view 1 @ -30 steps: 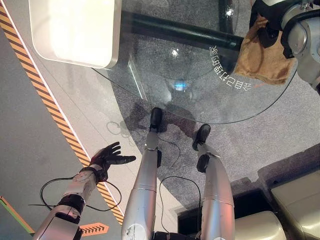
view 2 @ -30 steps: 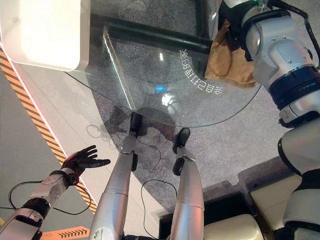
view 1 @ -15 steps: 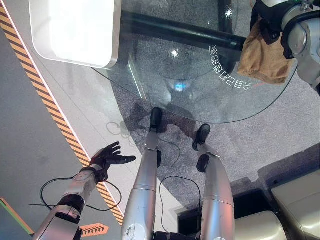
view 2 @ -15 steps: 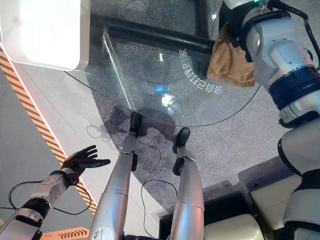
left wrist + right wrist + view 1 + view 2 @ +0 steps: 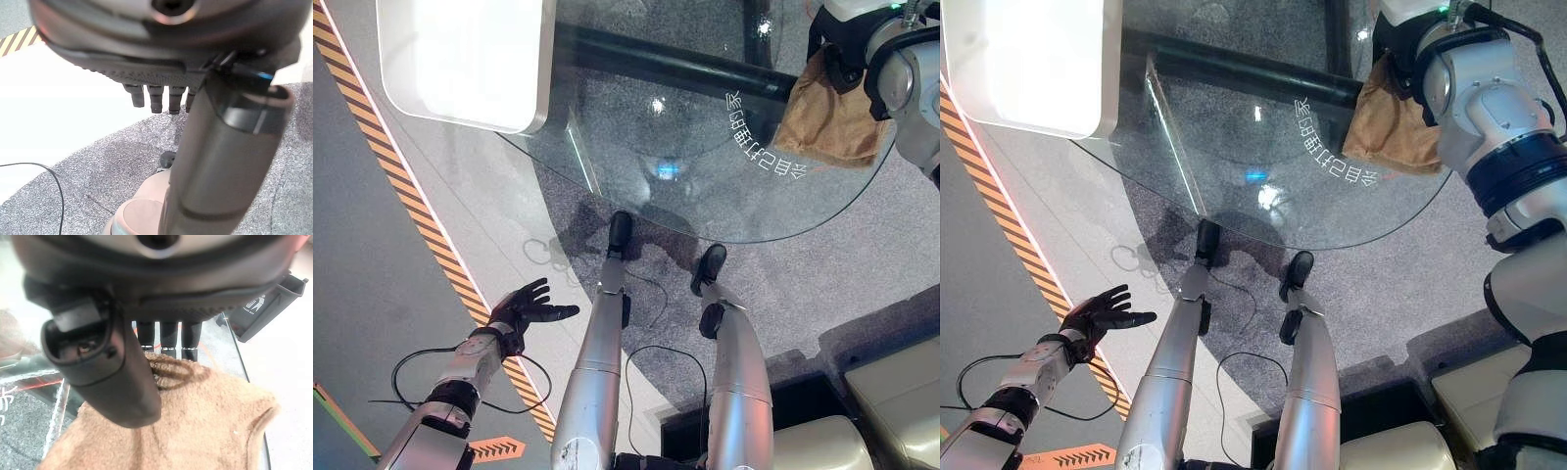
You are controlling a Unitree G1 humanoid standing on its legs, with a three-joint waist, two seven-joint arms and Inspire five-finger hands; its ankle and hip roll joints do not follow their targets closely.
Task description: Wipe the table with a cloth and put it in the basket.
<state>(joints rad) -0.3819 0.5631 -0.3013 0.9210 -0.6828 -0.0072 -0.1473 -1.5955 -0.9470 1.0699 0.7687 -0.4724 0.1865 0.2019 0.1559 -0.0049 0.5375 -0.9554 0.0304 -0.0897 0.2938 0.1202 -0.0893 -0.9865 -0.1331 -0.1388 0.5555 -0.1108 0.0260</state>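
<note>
My right hand's fingers lie straight and flat on the light-brown fleecy cloth, tips pressing into the pile and bunching a small fold just ahead of them. They curl round nothing and the thumb is not pinching; the right hand only pushes down on the fabric.

Over the last second the cloth has stayed about where it was on the round glass worktop, at the far right edge, beside the curved white lettering printed on the glass. I judge that I am in the middle of a wiping stroke, with the cloth on the right part of the glass, with most of the surface yet to be covered.

Past the worktop's left edge stands a white rounded-corner rectangular block. I see no basket, so that step is clearly some way off.

My left hand hangs low by my left side, over the orange-and-black striped floor tape, fingers spread and relaxed, holding nothing and unchanged.
</note>
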